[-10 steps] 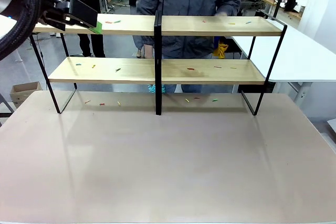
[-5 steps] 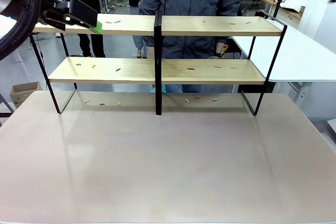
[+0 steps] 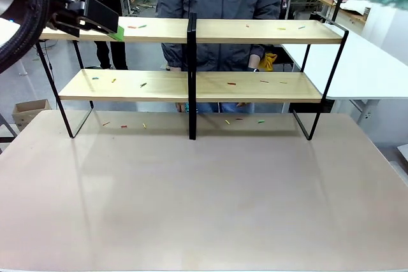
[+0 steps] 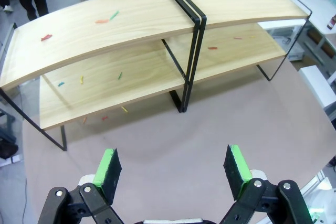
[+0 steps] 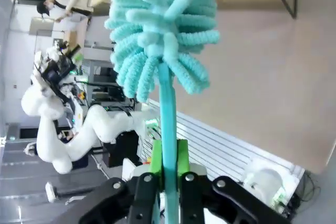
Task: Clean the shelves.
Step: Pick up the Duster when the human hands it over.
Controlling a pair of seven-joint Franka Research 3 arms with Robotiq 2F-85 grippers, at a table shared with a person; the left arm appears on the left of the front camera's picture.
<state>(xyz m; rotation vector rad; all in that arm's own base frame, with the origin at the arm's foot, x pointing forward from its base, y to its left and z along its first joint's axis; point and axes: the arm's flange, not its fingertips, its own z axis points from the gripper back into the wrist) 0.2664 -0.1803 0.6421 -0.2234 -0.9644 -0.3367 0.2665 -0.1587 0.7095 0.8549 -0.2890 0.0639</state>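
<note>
On the left, the left gripper (image 4: 173,162) has its fingers spread wide and is tipped down by the left end of the top board. The shelves (image 3: 255,87) stand along the back edge of the table (image 3: 204,208), with small coloured bits (image 3: 231,83) on them. On the right, the right gripper (image 5: 168,158) pinches a fluffy teal duster (image 5: 163,35) by its stick, high past the shelves' right end.

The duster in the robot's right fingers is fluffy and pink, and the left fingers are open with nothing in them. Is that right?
Nearly. The duster is turquoise, not pink; the right wrist view shows it clearly. The rest is right: it is fluffy, the right fingers are shut on its handle, and the left fingers are open with nothing in them.
</note>
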